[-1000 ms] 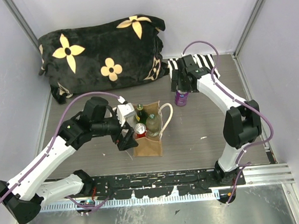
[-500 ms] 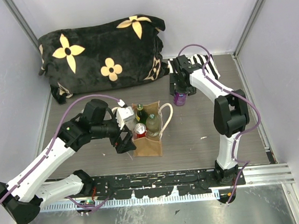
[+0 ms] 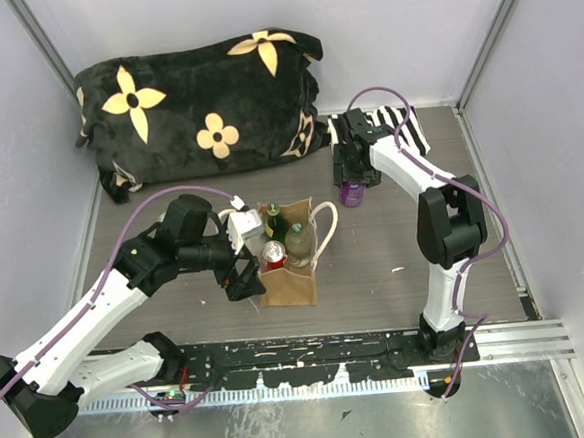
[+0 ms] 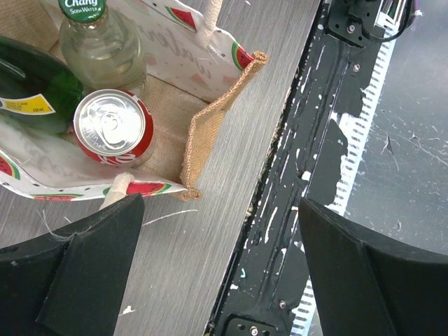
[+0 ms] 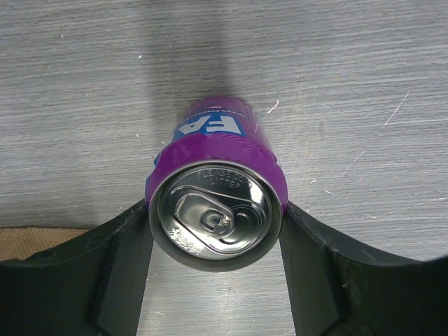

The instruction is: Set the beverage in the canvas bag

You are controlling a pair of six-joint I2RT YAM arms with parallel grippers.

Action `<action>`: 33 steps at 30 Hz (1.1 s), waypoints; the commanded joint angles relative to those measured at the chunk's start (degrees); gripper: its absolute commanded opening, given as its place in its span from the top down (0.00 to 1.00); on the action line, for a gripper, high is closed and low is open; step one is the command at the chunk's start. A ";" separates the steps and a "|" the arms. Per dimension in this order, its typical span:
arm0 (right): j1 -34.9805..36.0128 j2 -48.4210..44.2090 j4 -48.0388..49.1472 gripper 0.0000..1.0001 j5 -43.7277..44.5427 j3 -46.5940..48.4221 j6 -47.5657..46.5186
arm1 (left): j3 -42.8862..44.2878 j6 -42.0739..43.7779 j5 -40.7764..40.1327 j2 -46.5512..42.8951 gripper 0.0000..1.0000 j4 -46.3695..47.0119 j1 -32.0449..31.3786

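- Purple can (image 3: 351,191) stands upright on the table (image 3: 414,241), just in front of the striped cloth (image 3: 405,121) and well apart from the canvas bag (image 3: 289,284), off to its far right
- Right gripper (image 5: 215,224) is over the can, one finger on each side of the body; wrist view shows no gap at the can outline, but we cannot tell if the jaws are actually clamping. The can sits on the table, not lifted
- Left gripper (image 4: 220,203) has its jaws spread wide and holds nothing, hovering just beside the bag's near-left corner
- Bag already holds a red can (image 4: 113,126), a clear bottle (image 4: 105,42) with a green cap and a green bottle (image 4: 28,87). The bare floor patch beside the red can looks like the only free slot
- Handling, our read: tab looks unopened, so probably full, with moderate weight and a thin wall that is stiff under pressure
- Printed skin is smooth and likely slippery, so we'd grip across the diameter at mid-body, below the rim, and keep it upright
- Bag is soft canvas and its walls can fold in. We'd lower the can straight down into the slot, clear of the loop handles and the neighbouring bottles
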 commanded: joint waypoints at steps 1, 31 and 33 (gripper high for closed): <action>0.02 -4.16 -0.23 0.89 0.51 2.15 -0.78 | -1.10 0.61 -0.15 -0.80 0.02 -0.25 -0.06; 12.06 -19.24 -10.48 0.99 -3.13 23.13 0.46 | -5.53 3.19 1.43 0.87 0.02 5.63 -1.40; 14.03 -20.83 -10.64 0.99 -3.20 23.04 1.32 | -5.40 3.18 1.33 1.76 0.02 7.20 -1.76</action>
